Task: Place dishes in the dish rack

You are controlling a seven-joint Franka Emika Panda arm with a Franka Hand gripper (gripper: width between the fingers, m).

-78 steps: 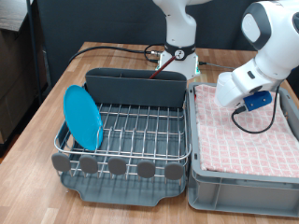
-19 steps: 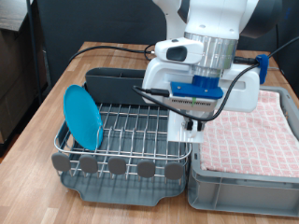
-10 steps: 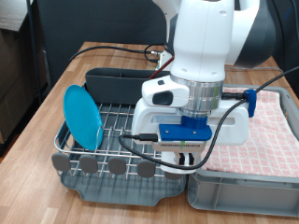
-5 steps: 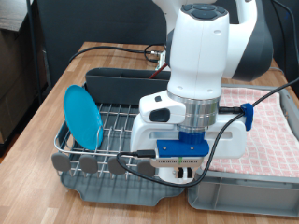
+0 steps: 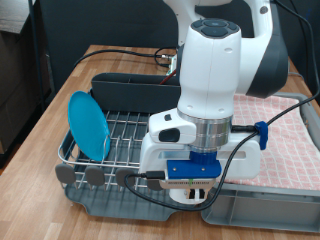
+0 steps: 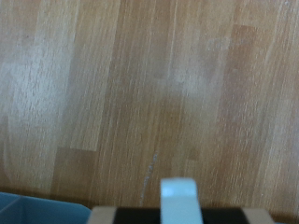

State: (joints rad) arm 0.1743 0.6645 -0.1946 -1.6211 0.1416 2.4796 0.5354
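While the big white arm [image 5: 215,90] fills the middle of the exterior view, its wrist block hangs low over the near edge of the wooden table [image 5: 45,125], in front of the dish rack [image 5: 135,140] and the grey crate [image 5: 265,195] lined with pink checkered cloth [image 5: 280,140]. The rack sits on the table's middle, its tall grey compartment [image 5: 125,90] along the far side and round grey discs [image 5: 100,177] along the near side. A light-blue plate [image 5: 88,125] stands upright in the rack's end toward the exterior view's left. The gripper [image 5: 192,198] sits at the arm's low tip; its fingers are almost pressed together. The wrist view shows mostly bare wood and a pale thing held between the fingers.
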